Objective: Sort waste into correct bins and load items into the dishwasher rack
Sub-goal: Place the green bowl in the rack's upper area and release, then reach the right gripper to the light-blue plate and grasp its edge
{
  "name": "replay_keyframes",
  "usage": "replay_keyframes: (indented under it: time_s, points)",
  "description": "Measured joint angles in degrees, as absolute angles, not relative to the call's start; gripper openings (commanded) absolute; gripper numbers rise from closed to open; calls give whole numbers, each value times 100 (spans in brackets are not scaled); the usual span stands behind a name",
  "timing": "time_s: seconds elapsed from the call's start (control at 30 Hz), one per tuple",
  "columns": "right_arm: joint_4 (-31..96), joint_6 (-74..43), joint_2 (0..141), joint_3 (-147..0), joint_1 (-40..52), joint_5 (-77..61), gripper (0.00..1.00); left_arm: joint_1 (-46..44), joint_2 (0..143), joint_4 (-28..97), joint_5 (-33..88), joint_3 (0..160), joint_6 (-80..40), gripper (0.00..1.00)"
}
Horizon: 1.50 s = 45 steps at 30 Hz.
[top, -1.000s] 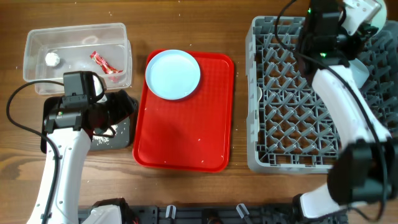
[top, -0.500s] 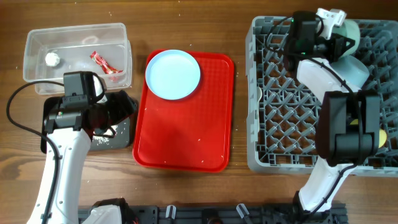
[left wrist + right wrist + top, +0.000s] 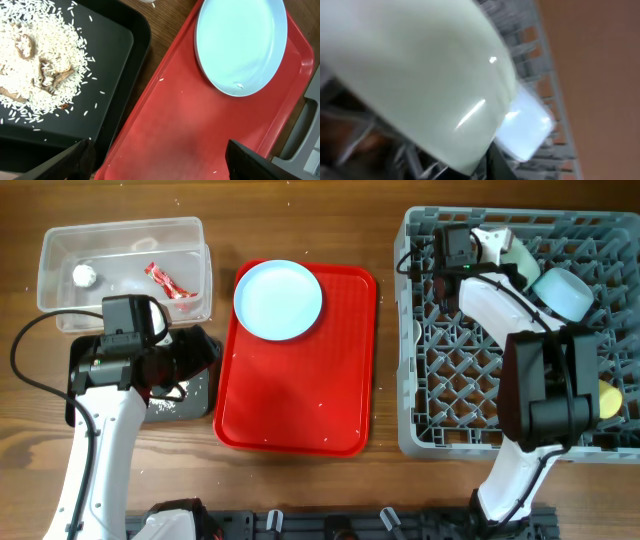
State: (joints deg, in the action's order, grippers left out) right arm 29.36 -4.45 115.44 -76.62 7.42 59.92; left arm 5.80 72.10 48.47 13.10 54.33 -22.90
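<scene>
**Two arms at a sorting table, one over the scraps tray, one at the rack**

From overhead, we see a clear plastic tub (image 3: 120, 226) at the far left holding a red snack wrapper (image 3: 167, 282) and a small white paper ball (image 3: 84, 275). Just below it, the left gripper (image 3: 192, 362) hangs over a black tray (image 3: 192, 398). A red serving tray (image 3: 300, 395) lies in the middle, with a pale blue plate (image 3: 278, 300) at its top left corner. At the right stands the grey dishwasher rack (image 3: 450, 385). In its far part, the right gripper (image 3: 492, 242) sits against a pale green bowl (image 3: 520, 256), with a pale blue bowl (image 3: 565, 292) just beside that. A yellow cup (image 3: 608, 398) shows at the rack's right edge.

From the left wrist, we see both fingers (image 3: 70, 162) spread wide at the lower corners with nothing between them. Rice scraps (image 3: 35, 65) lie heaped in the black tray on the left, and the plate rests on the red tray on the right.

From the right wrist, the picture is blurred. The pale green bowl fills most of it, with rack pegs behind. We cannot tell whether this claw is gripping the bowl or apart from it.
</scene>
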Motion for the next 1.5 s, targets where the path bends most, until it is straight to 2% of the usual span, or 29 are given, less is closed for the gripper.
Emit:
replay_keyframes:
  time_s: [0.13, 0.2, 0.3, 0.47, 0.6, 0.7, 0.87, 1.13, 1.2, 1.43, 1.5]
  points:
    - [3286, -626, 11170, -7634, 753, 4897, 31, 580, 7210, 4851, 1313, 5433, -2290, 86]
    - [3409, -659, 10809, -7634, 808, 4303, 52, 580, 7210, 4856, 1313, 5433, -2290, 86]
    - [3562, -670, 10202, -7631, 845, 3402, 66, 580, 7210, 4864, 1313, 5433, -2290, 86]
    - [3127, -755, 8978, -7634, 843, 620, 68, 580, 7210, 4862, 1313, 5433, -2290, 87]
    - [2456, -1293, 8858, -7651, 1015, -1503, 71, 580, 7210, 4864, 1313, 5433, -2290, 92]
    - [2217, -1627, 9028, -7651, 1380, -1994, 72, 580, 7210, 4934, 1306, 5433, -2294, 90]
    - [2084, -2156, 9872, -7653, 2213, -1920, 75, 617, 7210, 5494, 548, 5433, -2552, 97]
    - [1909, -2987, 11253, -7649, 2947, -1293, 74, 1240, 7210, 5767, -353, 5428, -3057, 100]
    - [1782, -3210, 11515, -7647, 3111, -908, 69, 1251, 7210, 5765, -408, 5428, -3081, 100]
    - [1247, -3677, 11874, -7647, 3457, -283, 47, 1251, 7210, 5767, -449, 5428, -3081, 100]
    - [1245, -3883, 11909, -7647, 3474, -123, 29, 1251, 7210, 5767, -451, 5428, -3081, 100]
